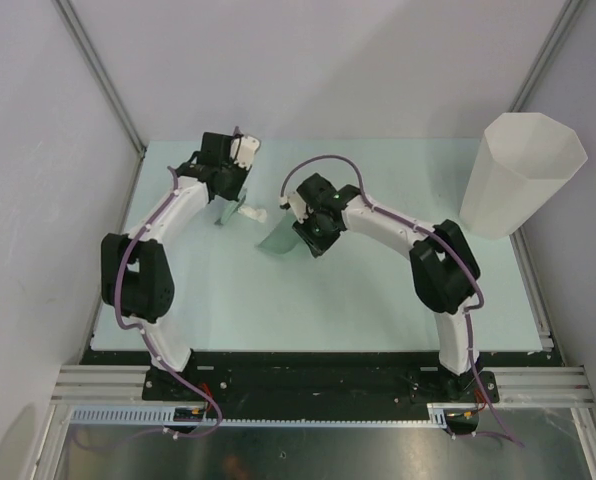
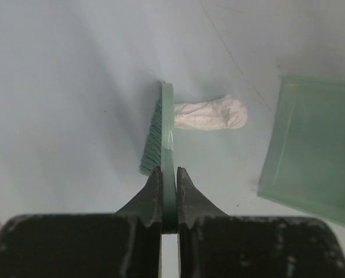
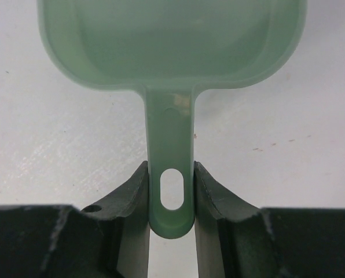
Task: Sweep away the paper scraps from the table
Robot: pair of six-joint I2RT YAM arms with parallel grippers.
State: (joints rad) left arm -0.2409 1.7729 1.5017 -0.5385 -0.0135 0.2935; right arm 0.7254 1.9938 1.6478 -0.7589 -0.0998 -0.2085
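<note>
L jaws clamp green brush (image 2: 162, 130), paper scrap (image 2: 210, 114) touching it, green dustpan (image 2: 314, 150) near on table (image 2: 74, 87).

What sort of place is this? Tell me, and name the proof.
Probably a robot lab test cell: bare grey walls enclose a mint table, two arms bolted to a black rail; left hand grips a brush, right hand a dustpan.

Scrap (image 2: 210, 114), seemingly touching brush (image 2: 161, 130), beside dustpan (image 2: 311, 152).

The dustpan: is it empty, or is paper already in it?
Empty, as far as visible: the right wrist view shows the dustpan bare inside, and a scrap lies outside it, beside the brush.
</note>
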